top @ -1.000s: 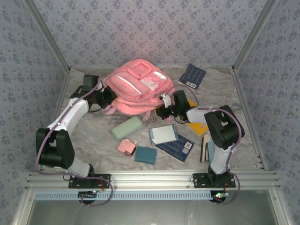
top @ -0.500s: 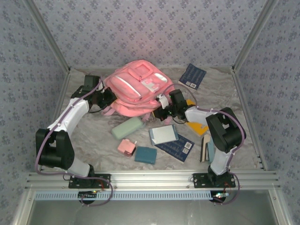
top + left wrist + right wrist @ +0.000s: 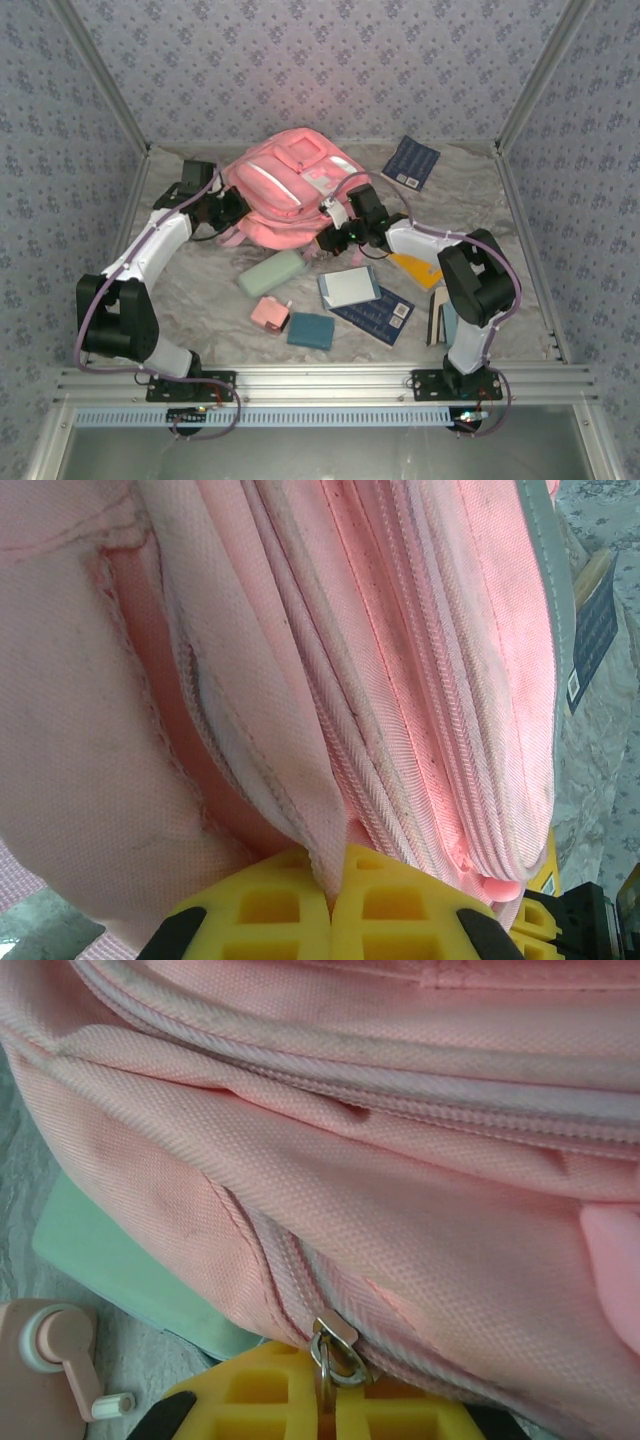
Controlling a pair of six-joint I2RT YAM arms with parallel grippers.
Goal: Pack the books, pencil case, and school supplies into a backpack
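- Floral blue wallpaper walls in a marbled tabletop, and the big pink backpack lies toward the back, between the two arms.
- Progress check — by the look of it, nothing is packed yet; the zip seams in both wrist views read as mostly closed.
- Everything else is out on the tabletop: the pencil case lies just in front of the backpack, with the pink boxy piece and the teal block nearer the arms.
- Books all loose too: the white-and-blue book overlaps a navy book, the yellow book peeks out under the right arm, and the second navy book sits at the back right.
- Left gripper: pads pressed together, pinching a fold of pink fabric at the bag's left side.
- Right gripper: clamped on the metal zipper pull at the bag's near edge, with the pencil case just beside it.
- My read — this is the opening stage; the unzipping is under way and every bit of loading is left.
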